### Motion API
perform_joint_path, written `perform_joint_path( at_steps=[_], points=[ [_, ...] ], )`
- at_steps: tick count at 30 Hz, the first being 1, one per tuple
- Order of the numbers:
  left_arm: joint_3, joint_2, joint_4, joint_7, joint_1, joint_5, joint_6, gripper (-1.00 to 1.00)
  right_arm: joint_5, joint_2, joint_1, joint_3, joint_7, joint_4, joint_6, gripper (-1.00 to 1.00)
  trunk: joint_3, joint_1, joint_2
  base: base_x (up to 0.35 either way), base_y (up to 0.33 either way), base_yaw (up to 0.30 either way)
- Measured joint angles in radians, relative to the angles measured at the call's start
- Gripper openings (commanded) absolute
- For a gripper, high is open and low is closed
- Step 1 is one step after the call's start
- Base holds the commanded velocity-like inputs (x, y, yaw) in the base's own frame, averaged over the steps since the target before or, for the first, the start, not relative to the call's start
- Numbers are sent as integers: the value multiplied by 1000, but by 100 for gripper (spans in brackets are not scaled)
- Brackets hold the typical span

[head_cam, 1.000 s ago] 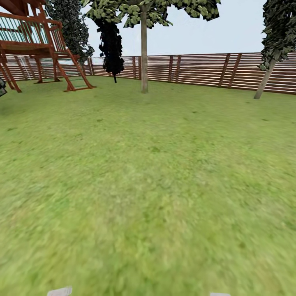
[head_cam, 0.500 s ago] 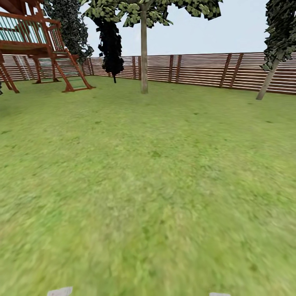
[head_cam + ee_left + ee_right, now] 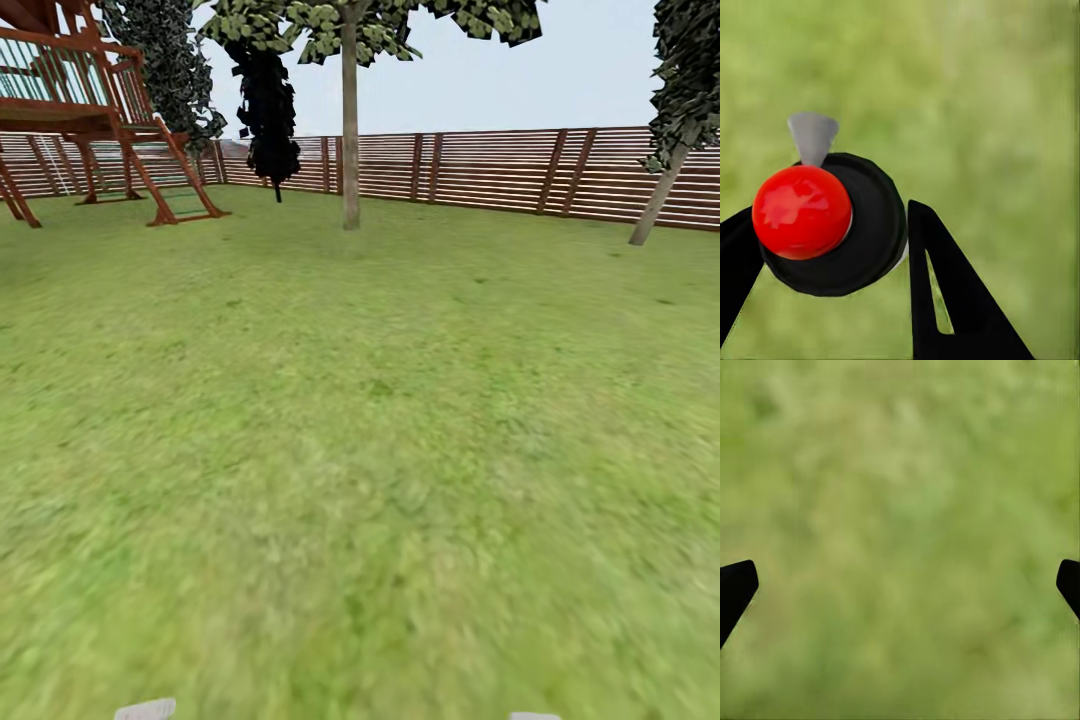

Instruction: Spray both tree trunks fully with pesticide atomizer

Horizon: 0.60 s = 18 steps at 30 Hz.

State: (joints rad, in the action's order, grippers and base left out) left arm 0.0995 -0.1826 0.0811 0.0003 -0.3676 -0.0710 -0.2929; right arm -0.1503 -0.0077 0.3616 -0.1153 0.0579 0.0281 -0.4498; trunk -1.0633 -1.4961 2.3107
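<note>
Pesticide atomizer (image 3: 832, 225) sits between your left tool's (image 3: 825, 247) two black fingers, which close on its sides: in the left wrist view you see a glossy red ball-shaped knob on a round matte black cap, with a small grey cone-shaped nozzle poking out past the cap's rim. One finger (image 3: 952, 300) is a flat black wedge with a narrow triangular slot cut through it. Behind the atomizer lies blurred green grass.

Your right tool (image 3: 900, 577) holds nothing; its two dark fingertips stand wide apart at opposite edges of the right wrist view, with soft mottled grass between them.

In the head view the floor (image 3: 360, 450) is a broad lawn of patchy green grass. Take the straight tree (image 3: 349, 120) as your mark: its slim, smooth, pale grey-beige trunk rises upright near the fence (image 3: 500, 170), a wall of brown horizontal wooden slats behind it. Left of that tree stands a reddish wooden play frame (image 3: 90, 120) with slanted legs and a ladder. Well to its right, a second tree (image 3: 665, 190) leans, its trunk tilted under a dark ragged crown
</note>
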Motion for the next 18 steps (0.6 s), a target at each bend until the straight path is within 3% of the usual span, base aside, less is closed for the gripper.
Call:
perform_joint_path(
  at_steps=[18],
  points=[
    [0, 0, 0, 0, 0, 0, 0, -100, 0, 0, 0, 0, 0, 0, 0, 100, 0, 0, 0, 337, 0, 0]
  ],
)
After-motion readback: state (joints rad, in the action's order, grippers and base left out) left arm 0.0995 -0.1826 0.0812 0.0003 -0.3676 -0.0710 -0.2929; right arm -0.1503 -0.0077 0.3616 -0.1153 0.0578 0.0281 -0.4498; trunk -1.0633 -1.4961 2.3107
